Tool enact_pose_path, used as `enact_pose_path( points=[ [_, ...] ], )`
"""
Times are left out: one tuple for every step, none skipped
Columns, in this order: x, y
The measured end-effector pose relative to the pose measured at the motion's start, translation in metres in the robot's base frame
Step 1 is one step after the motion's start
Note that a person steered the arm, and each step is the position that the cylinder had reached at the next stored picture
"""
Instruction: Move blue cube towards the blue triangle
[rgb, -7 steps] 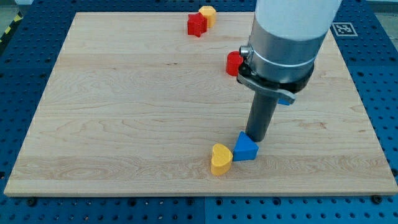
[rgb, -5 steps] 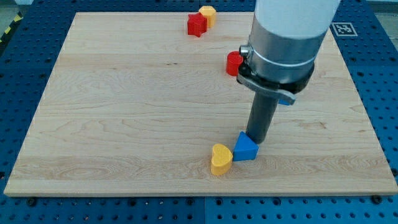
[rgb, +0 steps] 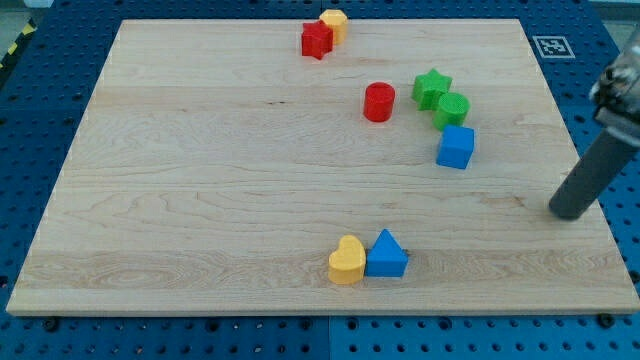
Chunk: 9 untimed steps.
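Now far right of blue cube (rgb: 456, 147): my tip (rgb: 569, 212).

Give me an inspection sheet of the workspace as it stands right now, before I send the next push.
Surface: wooden board, flat, on a blue perforated table.
Job's things: blue cube at the view's right; blue triangle near the view's bottom, touching the yellow heart.
Clutter: red cylinder; green star against a green cylinder; red block beside a yellow block.
Grippers: none; my tip is right of the blue cube, apart.
Cables: nothing seen.
Surroundings: marker tag.
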<state>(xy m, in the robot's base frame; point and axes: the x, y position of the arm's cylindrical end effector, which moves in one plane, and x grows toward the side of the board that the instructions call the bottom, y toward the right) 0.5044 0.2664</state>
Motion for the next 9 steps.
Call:
enact_pose_path(
  points=[
    [-0.062, -0.021],
    [-0.07, -0.094],
    [-0.07, -0.167],
    [-0.088, -0.171],
    [-0.102, -0.189],
    [-0.091, -0.206],
    [-0.034, -0.173],
    [0.009, -0.162],
    [0.005, -0.162]
  ],
)
